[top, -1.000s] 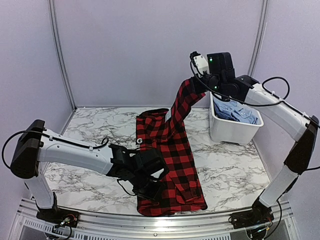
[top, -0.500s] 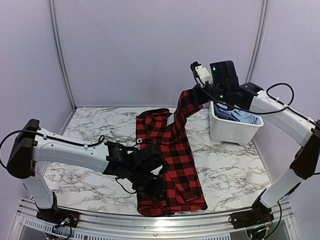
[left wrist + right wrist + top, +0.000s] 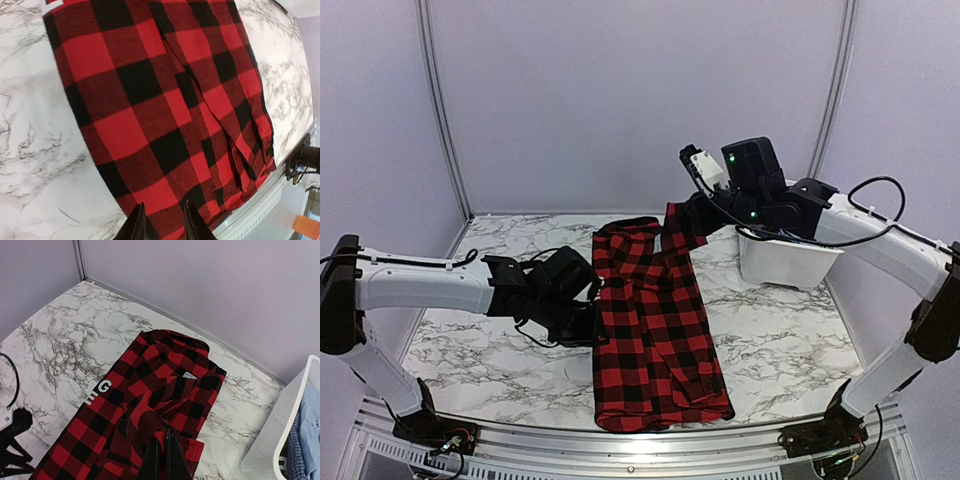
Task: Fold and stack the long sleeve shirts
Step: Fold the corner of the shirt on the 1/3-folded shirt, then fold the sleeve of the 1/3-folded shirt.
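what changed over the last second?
Left hand opened and drew left from the near-left corner of the flannel shirt to its left edge. Right hand, still shut on the sleeve, swung down and left, lowering the sleeve toward the shirt. Shirt body and white tub stayed put.

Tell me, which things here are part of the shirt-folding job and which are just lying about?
Part of the job: red-and-black flannel shirt, its sleeve pinched by the right gripper; left gripper at its edge; light blue shirts in the white tub.
Just there: white tub; marble table.
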Tool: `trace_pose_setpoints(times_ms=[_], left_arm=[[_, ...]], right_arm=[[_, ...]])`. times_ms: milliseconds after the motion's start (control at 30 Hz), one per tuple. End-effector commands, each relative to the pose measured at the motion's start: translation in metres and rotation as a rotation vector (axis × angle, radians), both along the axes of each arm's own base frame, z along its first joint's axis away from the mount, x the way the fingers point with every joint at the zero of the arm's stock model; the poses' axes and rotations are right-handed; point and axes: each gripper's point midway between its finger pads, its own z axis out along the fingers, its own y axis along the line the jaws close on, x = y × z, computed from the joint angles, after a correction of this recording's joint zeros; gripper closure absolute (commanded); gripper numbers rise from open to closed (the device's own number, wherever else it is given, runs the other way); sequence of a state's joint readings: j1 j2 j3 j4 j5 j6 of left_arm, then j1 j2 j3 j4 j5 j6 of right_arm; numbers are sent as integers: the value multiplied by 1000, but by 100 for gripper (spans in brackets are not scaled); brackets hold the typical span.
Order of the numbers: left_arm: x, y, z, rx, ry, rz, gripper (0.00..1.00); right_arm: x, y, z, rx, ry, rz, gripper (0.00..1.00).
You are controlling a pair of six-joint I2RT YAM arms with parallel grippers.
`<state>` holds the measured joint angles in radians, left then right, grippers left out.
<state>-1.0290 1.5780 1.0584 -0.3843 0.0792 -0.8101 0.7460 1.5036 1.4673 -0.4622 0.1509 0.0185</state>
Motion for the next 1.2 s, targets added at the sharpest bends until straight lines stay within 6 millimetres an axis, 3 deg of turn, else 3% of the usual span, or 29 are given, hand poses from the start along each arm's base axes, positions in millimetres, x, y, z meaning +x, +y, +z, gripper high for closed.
trace_pose_setpoints(times_ms=[0, 300, 367, 433, 533, 733, 900, 1033, 1167], left_arm=[[36, 4, 13, -60, -48, 69, 73], [100, 9, 12, -67, -74, 131, 77], [108, 8, 8, -80, -47, 136, 78], [116, 9, 9, -94, -38, 144, 78], [122, 13, 9, -108, -22, 151, 78], [126, 22, 4, -118, 7, 164, 78], [122, 28, 2, -113, 8, 162, 78], [117, 33, 0, -109, 13, 166, 78], [113, 36, 1, -115, 13, 164, 78]], right_arm=[[-10, -2, 16, 26, -18, -17, 100], [20, -32, 56, -83, -153, -175, 100], [21, -27, 59, -93, -152, -143, 100], [12, -10, 52, -91, -128, -46, 100], [-9, 16, 21, -94, -48, 68, 100], [-70, 77, -78, -130, 183, 267, 100], [-123, 101, -138, -158, 351, 378, 100], [-149, 101, -162, -244, 415, 404, 100], [-144, 87, -157, -308, 403, 339, 100]])
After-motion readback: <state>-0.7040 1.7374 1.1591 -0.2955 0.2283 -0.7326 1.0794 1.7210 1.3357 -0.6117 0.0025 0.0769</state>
